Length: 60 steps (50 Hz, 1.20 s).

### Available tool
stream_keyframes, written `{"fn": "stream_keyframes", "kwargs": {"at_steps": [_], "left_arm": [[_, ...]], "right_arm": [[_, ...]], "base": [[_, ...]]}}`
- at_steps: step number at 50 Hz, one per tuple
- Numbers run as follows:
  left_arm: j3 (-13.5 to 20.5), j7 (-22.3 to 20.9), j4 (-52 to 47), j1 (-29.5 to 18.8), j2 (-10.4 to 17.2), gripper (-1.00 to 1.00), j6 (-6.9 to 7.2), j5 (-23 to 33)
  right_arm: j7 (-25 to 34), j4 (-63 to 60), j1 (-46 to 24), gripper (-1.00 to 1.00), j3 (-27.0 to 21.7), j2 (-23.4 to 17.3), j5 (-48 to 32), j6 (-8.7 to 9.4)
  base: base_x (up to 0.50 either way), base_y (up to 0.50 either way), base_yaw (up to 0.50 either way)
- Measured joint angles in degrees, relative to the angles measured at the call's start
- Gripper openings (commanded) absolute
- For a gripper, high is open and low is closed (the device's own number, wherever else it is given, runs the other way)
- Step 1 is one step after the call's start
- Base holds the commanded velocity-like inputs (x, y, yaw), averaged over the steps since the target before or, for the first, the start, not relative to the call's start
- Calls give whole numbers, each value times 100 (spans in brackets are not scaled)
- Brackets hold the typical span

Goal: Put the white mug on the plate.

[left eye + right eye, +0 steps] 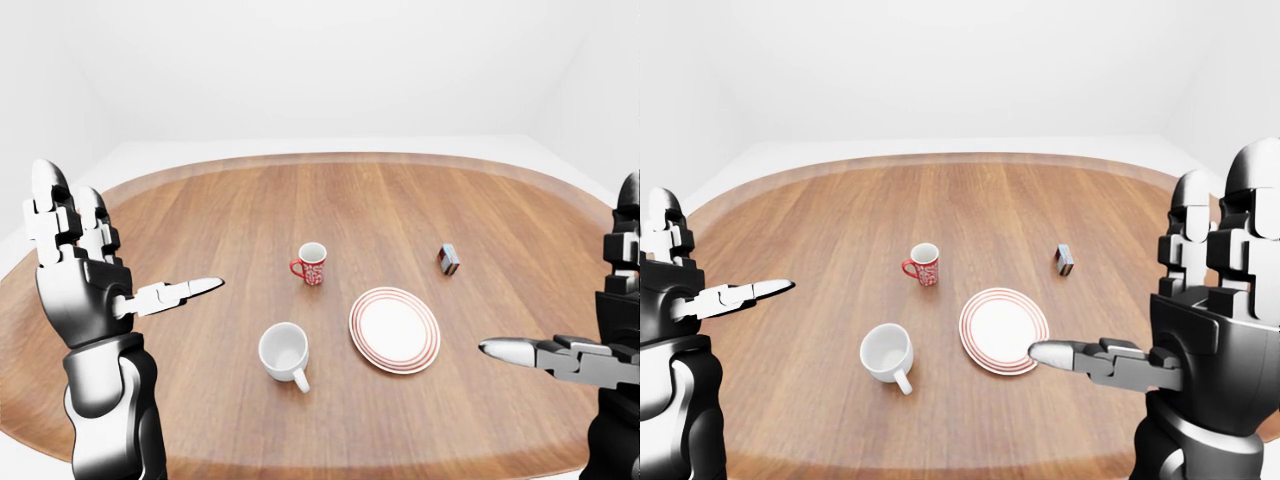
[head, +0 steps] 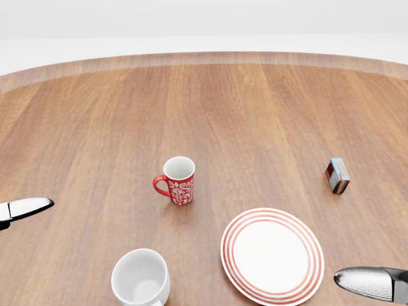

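I've got both robot hands spread and empty, the left robot hand nearer the white mug, which sits upright on the table just left of the plate.

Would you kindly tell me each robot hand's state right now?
Left robot hand: open, holding nothing.
Right robot hand: open, holding nothing.

A plain white mug, a white plate ringed with thin red bands, a red mug with white swirling pattern and white inside, a small red-blue-and-white box — all on a warm brown wood-grain table — flanked by glossy black-and-silver hands.
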Motion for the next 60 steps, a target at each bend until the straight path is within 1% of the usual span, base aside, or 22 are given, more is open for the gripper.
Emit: {"fn": "stream_keyframes", "kwargs": {"at_steps": [5,11,18,24,28,34,42,51,56,60], "left_arm": [[-3,1,6,0,0,100,0,4],[-5,2,12,-1,0,100,0,6],[-6,7,39,-15,7,100,0,3],[-6,12,60,-24,13,100,0,-4],[-6,14,64,-27,16,100,0,-8],[-5,12,71,-25,16,100,0,-13],[-1,12,89,-25,18,100,0,-23],[-1,15,100,-23,17,100,0,-31],[0,16,111,-23,18,100,0,-36],[2,18,103,-22,19,100,0,-41]], "right_arm": [[20,-2,-120,100,197,-123,-389,0],[129,99,-476,100,683,-345,-1293,0],[504,450,-1054,100,1518,-513,-2632,0],[1049,1009,-1555,100,2193,-492,-3806,0],[1478,1453,-1880,100,2592,-382,-4620,0],[2009,2240,-2235,100,3126,-93,-5763,0],[2530,3180,-2432,100,3666,331,-6947,0],[2840,3989,-2347,100,4101,655,-7785,0],[2834,4493,-2317,100,4249,788,-8044,0],[2716,4905,-2340,100,4318,880,-8176,0]], "base": [[0,0,0],[0,0,0],[0,0,0],[0,0,0],[0,0,0],[0,0,0],[0,0,0],[0,0,0],[0,0,0],[0,0,0]]}}
